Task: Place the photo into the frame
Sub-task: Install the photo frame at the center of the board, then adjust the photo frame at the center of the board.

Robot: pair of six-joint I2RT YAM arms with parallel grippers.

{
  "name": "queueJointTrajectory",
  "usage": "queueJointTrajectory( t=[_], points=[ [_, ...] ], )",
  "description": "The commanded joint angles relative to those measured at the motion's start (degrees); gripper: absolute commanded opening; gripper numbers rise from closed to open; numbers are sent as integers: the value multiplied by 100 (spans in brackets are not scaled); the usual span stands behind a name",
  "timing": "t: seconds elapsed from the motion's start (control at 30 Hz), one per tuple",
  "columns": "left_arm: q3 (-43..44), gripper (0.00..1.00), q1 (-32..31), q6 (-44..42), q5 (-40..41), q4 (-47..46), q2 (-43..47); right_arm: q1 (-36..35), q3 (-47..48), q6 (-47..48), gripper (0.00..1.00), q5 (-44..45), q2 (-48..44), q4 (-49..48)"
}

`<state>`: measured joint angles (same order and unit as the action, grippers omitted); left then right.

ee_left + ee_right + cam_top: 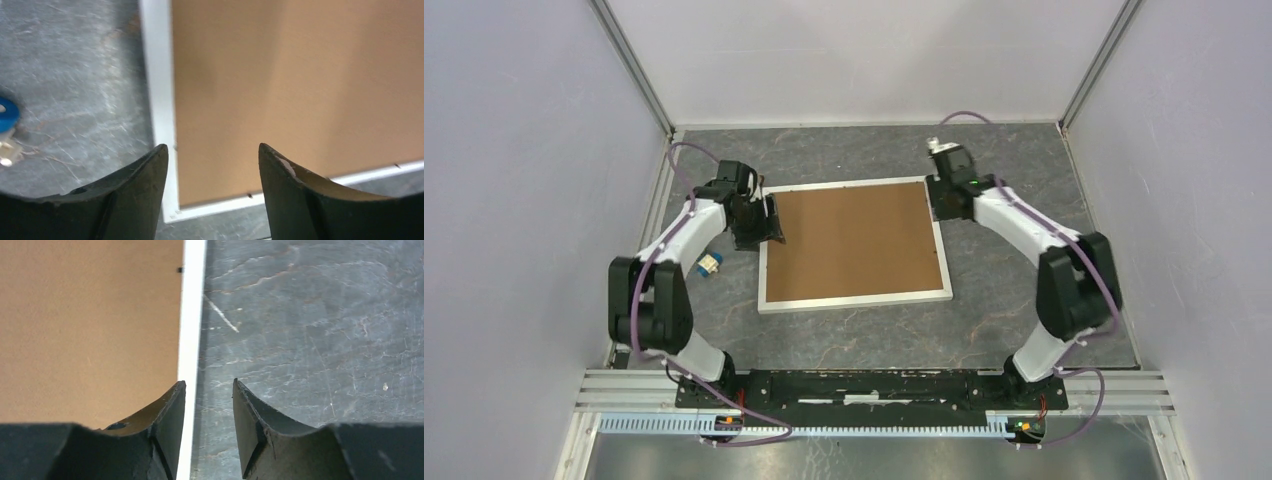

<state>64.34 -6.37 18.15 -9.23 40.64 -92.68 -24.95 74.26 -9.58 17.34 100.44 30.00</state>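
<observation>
- The frame [854, 299] is lying flat on the grey table [874, 345], with the brown backing board [854, 240] filling its opening.
- The left gripper [212, 150] is sitting at the frame's left rail. Its jaws are standing wide apart and holding nothing, and the white rail is showing in the gap.
- The right gripper [209, 386] is sitting at the frame's far right corner. Its jaws are standing partly apart over the right rail and gripping nothing.
- A small blue-and-white object [709, 263] is lying just left of the frame.

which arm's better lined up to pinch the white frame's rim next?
Right, probably: the right claw, open, straddles the thin white rectangular picture frame at its rim; the left claw gapes mostly over the plain brown backing board.
</observation>
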Motion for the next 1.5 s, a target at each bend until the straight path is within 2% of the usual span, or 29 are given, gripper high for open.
queueJointTrajectory(
  t=[0.0, 0.07, 0.23, 0.37, 0.57, 0.7, 0.8, 0.97, 1.1, 1.2, 1.27, 1.4, 1.47],
  points=[
    [-289, 75, -492, 493, -513, -105, 1173, 674, -741, -145, 46, -2069, -524, -986],
    [-543, 79, -930, 826, -752, -172, 1620, 888, -845, -125, 52, -2449, -481, -1147],
    [-1366, 81, -2410, 2123, -390, -653, 2730, 1248, -729, -192, 51, -3155, -55, -1539],
    [-2281, 81, -3181, 3299, -350, -1398, 3413, 1287, -730, -72, 51, -2987, 238, -1618],
    [-2966, 81, -4269, 4730, 639, -2016, 3869, 1285, -1566, -214, 44, -2779, 115, -2124],
    [-3222, 81, -4574, 5254, 550, -2640, 3440, 1284, -2090, -271, 42, -2664, -44, -2241],
    [-3250, 82, -4766, 5508, 698, -2782, 3124, 1290, -2593, -402, 30, -2494, -392, -2297],
    [-4025, 82, -4863, 6144, 1455, -3554, 3395, 1165, -3846, -733, 19, -2332, -1331, -2530],
    [-4428, 79, -4865, 6515, 1790, -3677, 3600, 1000, -4911, -1106, 17, -2433, -2327, -2677],
    [-4704, 76, -4869, 6917, 2066, -3576, 3833, 931, -5419, -1237, 23, -2535, -3228, -2586],
    [-4846, 75, -4874, 7105, 2313, -3482, 4034, 932, -5381, -1184, 29, -2422, -3589, -2330],
    [-4791, 71, -4876, 7132, 2895, -3025, 4292, 942, -4689, -1015, 53, -2055, -3708, -1623],
    [-4677, 68, -4874, 7291, 3161, -2639, 4277, 948, -4256, -1069, 60, -1812, -3560, -1352]
  ],
)
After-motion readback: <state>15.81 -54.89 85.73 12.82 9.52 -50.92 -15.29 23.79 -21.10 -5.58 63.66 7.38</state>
